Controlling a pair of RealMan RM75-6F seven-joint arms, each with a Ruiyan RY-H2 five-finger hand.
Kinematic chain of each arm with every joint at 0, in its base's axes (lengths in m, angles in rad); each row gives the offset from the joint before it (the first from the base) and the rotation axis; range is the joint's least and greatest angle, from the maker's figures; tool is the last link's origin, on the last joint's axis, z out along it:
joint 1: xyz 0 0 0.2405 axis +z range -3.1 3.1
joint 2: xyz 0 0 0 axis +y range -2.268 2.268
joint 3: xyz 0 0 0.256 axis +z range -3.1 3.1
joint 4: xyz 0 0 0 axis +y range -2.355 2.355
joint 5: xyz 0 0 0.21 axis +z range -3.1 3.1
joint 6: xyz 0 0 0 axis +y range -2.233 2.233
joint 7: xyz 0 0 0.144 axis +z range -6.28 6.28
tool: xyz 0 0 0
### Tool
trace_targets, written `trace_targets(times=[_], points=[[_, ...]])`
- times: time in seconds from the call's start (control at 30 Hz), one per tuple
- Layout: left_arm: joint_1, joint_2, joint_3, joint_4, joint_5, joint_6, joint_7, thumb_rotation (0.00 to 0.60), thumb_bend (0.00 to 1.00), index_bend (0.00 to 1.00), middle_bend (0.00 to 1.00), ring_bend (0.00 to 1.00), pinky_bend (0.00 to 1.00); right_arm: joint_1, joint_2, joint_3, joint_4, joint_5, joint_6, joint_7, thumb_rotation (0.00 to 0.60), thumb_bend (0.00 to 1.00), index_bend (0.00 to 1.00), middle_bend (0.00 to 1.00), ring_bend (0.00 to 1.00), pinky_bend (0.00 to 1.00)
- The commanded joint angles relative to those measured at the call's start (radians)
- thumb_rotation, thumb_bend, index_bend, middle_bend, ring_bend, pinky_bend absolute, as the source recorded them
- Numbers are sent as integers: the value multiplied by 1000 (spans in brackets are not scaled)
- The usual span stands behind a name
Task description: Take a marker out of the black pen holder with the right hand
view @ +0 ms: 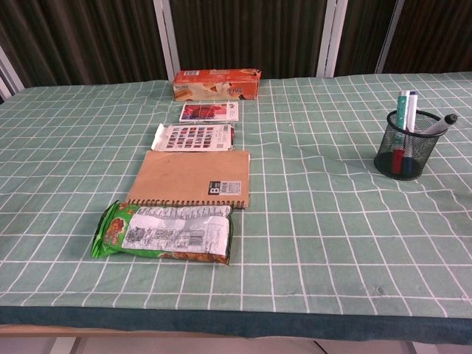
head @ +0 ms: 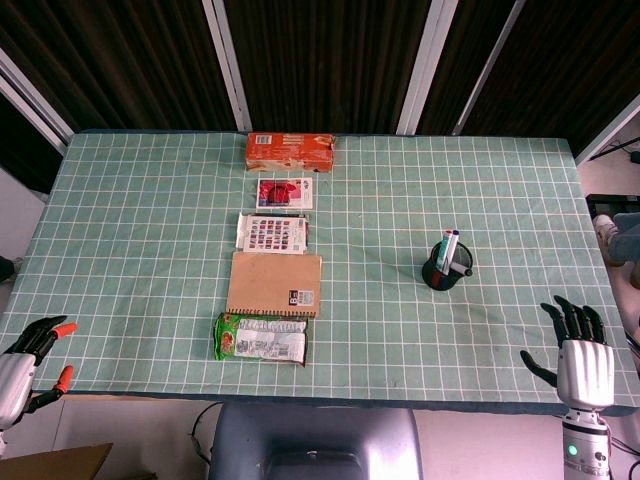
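Note:
A black mesh pen holder [head: 447, 271] [view: 403, 153] stands on the right half of the table with markers [head: 450, 246] [view: 404, 110] sticking out of its top, one grey-black one [view: 436, 125] leaning right. My right hand [head: 580, 352] is at the table's front right corner, fingers spread and holding nothing, well short of the holder. My left hand [head: 32, 360] sits off the front left corner, fingers apart and empty. Neither hand shows in the chest view.
A column of items lies left of centre: an orange box [head: 289, 151] at the back, a small red-printed card [head: 284, 193], a sticker sheet [head: 272, 234], a brown spiral notebook [head: 275, 284] and a green snack bag [head: 261, 337]. Green gridded cloth [head: 400, 330] covers the table.

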Motion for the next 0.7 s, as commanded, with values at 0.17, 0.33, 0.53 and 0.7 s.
trace_targets(times=[0.17, 0.33, 0.53, 0.7], points=[[4, 2, 2, -2, 3, 7, 0, 600, 440, 232, 118, 100, 367, -1, -3, -3, 3, -6, 3, 2, 600, 240, 362, 274, 225, 253], [0, -1, -1, 4, 1, 2, -8, 600, 440, 232, 118, 100, 366, 9, 3, 0, -15, -23, 8, -5, 600, 241, 362, 273, 225, 253], [-1, 3, 0, 7, 4, 2, -20, 600, 440, 232, 118, 100, 367, 48, 25, 29, -68, -40, -3, -109, 600, 241, 362, 274, 237, 255], [3, 5, 1, 11, 1, 4, -26, 600, 442, 232, 119, 100, 367, 106, 48, 73, -100, -67, -13, -253, 600, 241, 404, 471, 528, 543]])
